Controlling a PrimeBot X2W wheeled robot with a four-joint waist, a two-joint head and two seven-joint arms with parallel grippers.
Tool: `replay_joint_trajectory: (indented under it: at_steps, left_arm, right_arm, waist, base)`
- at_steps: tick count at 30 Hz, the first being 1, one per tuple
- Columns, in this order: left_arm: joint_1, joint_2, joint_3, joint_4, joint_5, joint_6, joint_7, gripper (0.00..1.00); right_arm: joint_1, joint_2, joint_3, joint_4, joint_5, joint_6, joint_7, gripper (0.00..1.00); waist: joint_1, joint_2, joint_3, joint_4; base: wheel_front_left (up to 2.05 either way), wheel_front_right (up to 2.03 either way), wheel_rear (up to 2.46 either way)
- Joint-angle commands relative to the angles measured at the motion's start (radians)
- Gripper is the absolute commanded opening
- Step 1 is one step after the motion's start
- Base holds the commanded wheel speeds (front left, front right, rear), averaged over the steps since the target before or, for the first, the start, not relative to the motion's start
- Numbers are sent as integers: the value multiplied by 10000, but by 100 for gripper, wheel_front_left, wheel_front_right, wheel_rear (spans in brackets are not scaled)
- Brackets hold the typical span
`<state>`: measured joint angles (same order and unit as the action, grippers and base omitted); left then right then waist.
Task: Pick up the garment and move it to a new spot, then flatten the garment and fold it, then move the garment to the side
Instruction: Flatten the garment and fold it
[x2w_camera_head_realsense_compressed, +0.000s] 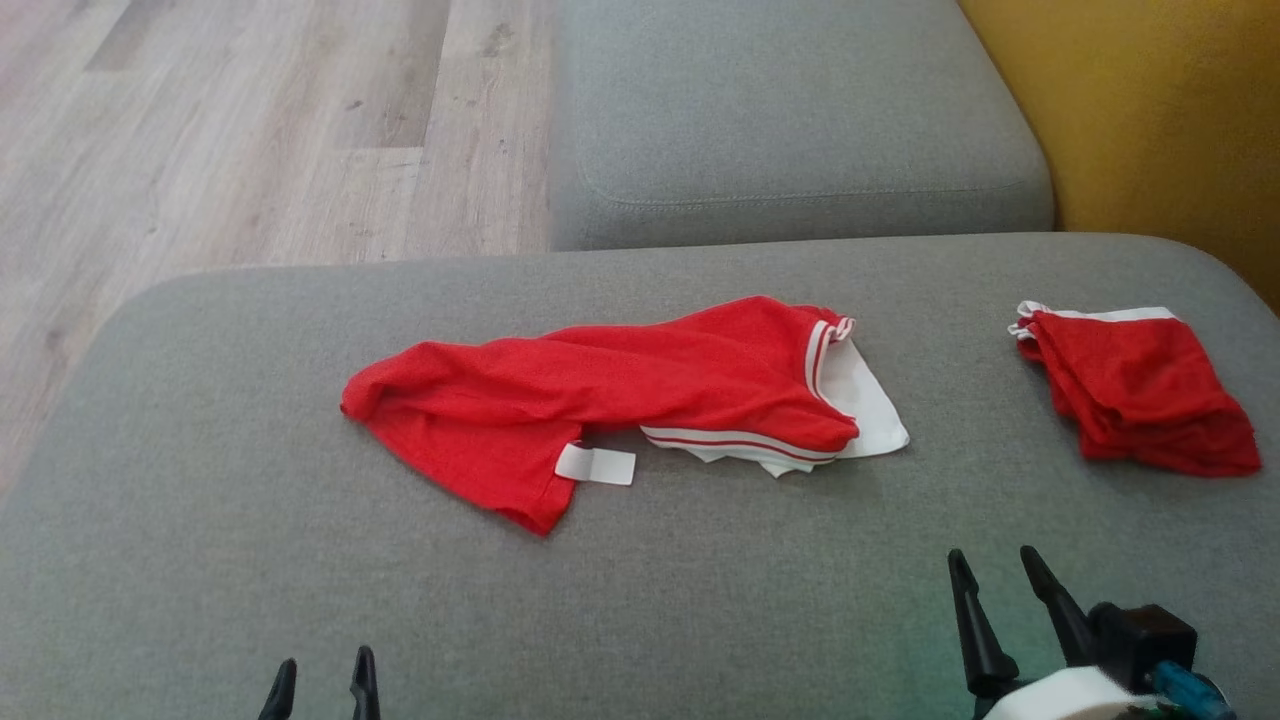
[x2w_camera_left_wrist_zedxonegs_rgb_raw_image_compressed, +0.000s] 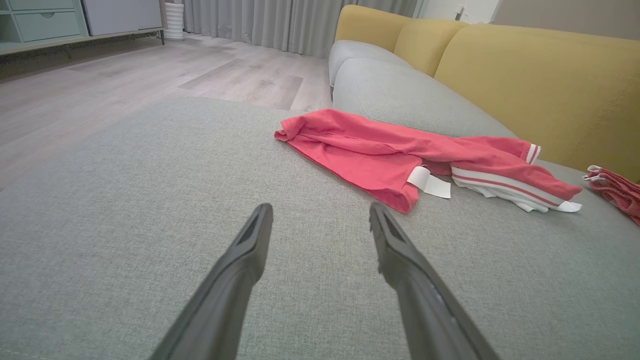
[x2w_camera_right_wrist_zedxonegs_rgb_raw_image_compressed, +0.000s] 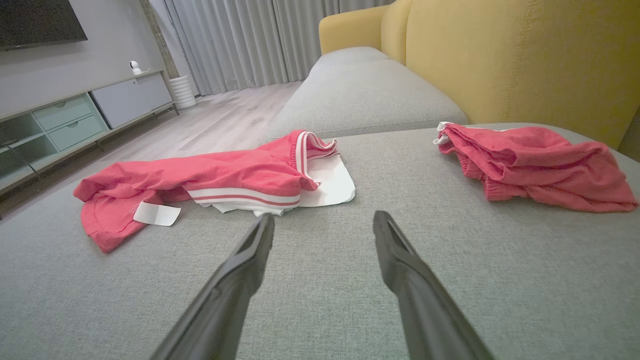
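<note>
Red mesh-knit garment w/ white striped trim lies crumpled mid grey woven sofa seat; bunched, front/back unclear. White tag pokes out. Near edge, left pincer, mostly cut off, and right pincer: both apart, empty. Folded red pile at right.

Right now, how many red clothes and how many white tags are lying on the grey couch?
Red fabric garments with white trim: 2, the crumpled garment and the bundled garment
White rectangular tag: 1
Total: 3
</note>
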<state>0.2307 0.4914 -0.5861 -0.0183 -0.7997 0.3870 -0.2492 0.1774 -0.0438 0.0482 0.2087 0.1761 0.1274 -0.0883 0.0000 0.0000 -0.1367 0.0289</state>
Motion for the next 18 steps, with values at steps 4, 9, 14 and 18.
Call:
replay_joint_trajectory:
  at_steps: [4,9,14,18]
  left_arm:
    - [-687,111,374,-219,62,19,-117,100]
    - [-908,140,281,-291,190,46,-11,100]
    - [-1222,66,34,-413,381,29,161,100]
    - [-1458,1,-88,-448,505,8,220,100]
  right_arm:
    - [-645,-64,249,-323,-42,33,-113,100]
    - [-1329,-64,184,-159,-372,33,124,100]
    - [-2468,-64,-7,1020,-823,33,386,100]
    - [-3360,-64,-404,2331,-1252,33,449,100]
  waist:
    - [0,0,144,117]
    - [0,0,516,461]
    - [0,0,1080,1104]
    - [0,0,1543,1685]
  base:
    - [0,0,0]
    - [0,0,0]
    - [0,0,0]
    - [0,0,0]
